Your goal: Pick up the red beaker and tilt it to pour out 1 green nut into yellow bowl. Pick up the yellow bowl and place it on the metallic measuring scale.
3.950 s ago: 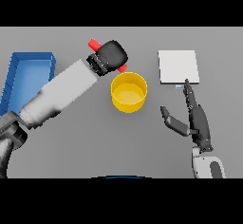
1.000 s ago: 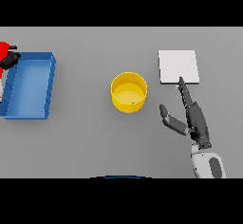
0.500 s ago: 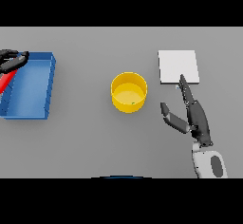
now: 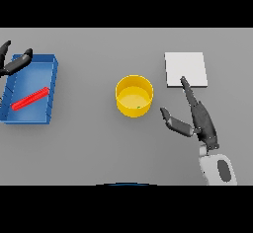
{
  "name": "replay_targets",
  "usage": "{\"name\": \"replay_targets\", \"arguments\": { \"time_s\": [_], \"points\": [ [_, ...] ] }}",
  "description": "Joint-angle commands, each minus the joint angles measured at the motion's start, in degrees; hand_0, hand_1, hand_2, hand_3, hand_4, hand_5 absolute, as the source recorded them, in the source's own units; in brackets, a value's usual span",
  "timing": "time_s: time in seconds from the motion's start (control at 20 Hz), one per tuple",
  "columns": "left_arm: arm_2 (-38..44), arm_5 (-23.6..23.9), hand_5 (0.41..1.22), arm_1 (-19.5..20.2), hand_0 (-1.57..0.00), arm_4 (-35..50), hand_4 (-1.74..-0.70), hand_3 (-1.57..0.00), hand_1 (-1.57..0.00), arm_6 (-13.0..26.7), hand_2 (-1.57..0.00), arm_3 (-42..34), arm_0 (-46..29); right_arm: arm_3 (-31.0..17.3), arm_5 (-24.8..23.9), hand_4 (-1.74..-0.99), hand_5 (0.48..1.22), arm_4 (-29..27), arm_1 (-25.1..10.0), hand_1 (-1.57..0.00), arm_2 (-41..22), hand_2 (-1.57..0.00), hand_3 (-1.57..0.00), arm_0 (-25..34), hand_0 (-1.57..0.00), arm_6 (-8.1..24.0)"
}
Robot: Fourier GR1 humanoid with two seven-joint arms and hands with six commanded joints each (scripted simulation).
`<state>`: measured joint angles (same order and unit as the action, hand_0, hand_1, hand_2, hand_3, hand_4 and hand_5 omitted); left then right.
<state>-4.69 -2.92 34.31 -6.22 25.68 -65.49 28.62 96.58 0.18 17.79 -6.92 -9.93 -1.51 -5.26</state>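
Note:
The red beaker (image 4: 30, 98) lies on its side inside the blue tray (image 4: 53, 86) at the left. My left hand (image 4: 14, 62) hovers open at the tray's far left corner, apart from the beaker. The yellow bowl (image 4: 134, 95) stands at the table's middle with a small green nut (image 4: 139, 107) inside near its front wall. The pale metallic scale (image 4: 185, 69) lies flat at the right rear. My right hand (image 4: 197, 120) is open to the right of the bowl, its fingers straight and pointing toward the scale's near edge, its thumb stretched toward the bowl without touching.
The blue tray sits at the table's left edge. Grey table (image 4: 99, 143) stretches between tray, bowl and scale.
The left hand has let go of the red beaker, which now lies in the blue tray. That hand has drawn back to the tray's far corner. The right hand has barely moved.

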Motion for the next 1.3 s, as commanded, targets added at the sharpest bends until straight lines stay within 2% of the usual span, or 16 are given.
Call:
{"name": "replay_targets", "arguments": {
  "time_s": [0.0, 0.2, 0.3, 0.35, 0.4, 0.55, 0.8, 0.85, 1.05, 1.1, 1.25],
  "points": [
    [0.2, 0.2, 0.652, -0.3, -0.03, 0.4, -0.79, -0.03, -0.03, 0.0, -0.03, -0.4, 0.3, -0.4, 1.6, -1.08, 0.662, 0.7, -1.4, 0.0, -0.7, 0.0, 0.0, 1.3, 0.0, -0.2],
    [0.3, 0.2, 0.673, -1.1, -0.01, 1.2, -0.8, -0.01, -0.01, -0.9, -0.01, -1.1, -0.5, -3.7, 5.5, -1.128, 0.637, 10.3, -8.1, 0.0, -5.3, 0.0, 0.0, 8.8, 0.0, 3.3],
    [0.3, 0.5, 0.683, -1.6, -0.01, 1.4, -0.81, -0.01, -0.01, -0.1, -0.01, -1.5, -0.6, -5.0, 7.0, -1.137, 0.626, 15.2, -11.0, 0.0, -8.4, 0.0, 0.0, 12.1, 0.0, 1.4],
    [0.1, 0.6, 0.687, -1.6, -0.01, 1.2, -0.81, -0.01, -0.01, 0.4, -0.01, -1.6, -0.8, -6.1, 8.8, -1.142, 0.627, 17.3, -12.5, 0.0, -9.7, 0.0, 0.0, 15.0, 0.0, 2.0],
    [0.3, 0.8, 0.688, -1.6, 0.0, 1.3, -0.81, 0.0, 0.0, -0.1, 0.0, -1.7, -1.2, -6.2, 10.5, -1.15, 0.63, 18.6, -14.1, 0.0, -10.9, 0.0, 0.0, 16.7, 0.0, 1.4],
    [0.7, -0.3, 0.689, -0.6, 0.0, 1.8, -0.81, 0.0, 0.0, 0.3, 0.0, -2.1, -0.9, -9.5, 13.5, -1.162, 0.637, 23.2, -15.4, 0.0, -15.5, 0.0, 0.0, 22.8, 0.0, -0.8],
    [0.6, -0.6, 0.695, -0.8, 0.0, 1.9, -0.81, 0.0, 0.0, -0.4, 0.0, -2.2, -1.9, -15.7, 16.8, -1.153, 0.639, 27.7, -16.3, 0.0, -20.7, 0.0, 0.0, 29.1, 0.0, -4.6],
    [0.8, -0.8, 0.695, -0.5, 0.0, 2.2, -0.81, 0.0, 0.0, -0.4, 0.0, -2.7, -2.1, -16.8, 17.2, -1.154, 0.639, 28.1, -17.2, 0.0, -21.3, 0.0, 0.0, 29.7, 0.0, -6.7],
    [1.4, -0.9, 0.693, -0.3, 0.0, 2.5, -0.81, 0.0, 0.0, 0.2, 0.0, -2.1, -1.3, -23.2, 19.9, -1.157, 0.652, 30.2, -14.5, 0.0, -25.1, 0.0, 0.0, 34.5, 0.0, -6.8],
    [1.2, -0.8, 0.696, -0.6, 0.0, 2.4, -0.81, 0.0, 0.0, -0.4, 0.0, -2.2, -1.6, -24.1, 20.7, -1.161, 0.658, 30.6, -14.8, 0.0, -25.6, 0.0, 0.0, 35.6, 0.0, -7.5],
    [0.8, -0.8, 0.7, -0.3, 0.0, 1.8, -0.81, 0.0, 0.0, -0.8, 0.0, -2.3, -1.9, -26.9, 23.4, -1.164, 0.67, 31.4, -13.4, 0.0, -27.6, 0.0, 0.0, 38.5, 0.0, -7.0]
  ]
}}
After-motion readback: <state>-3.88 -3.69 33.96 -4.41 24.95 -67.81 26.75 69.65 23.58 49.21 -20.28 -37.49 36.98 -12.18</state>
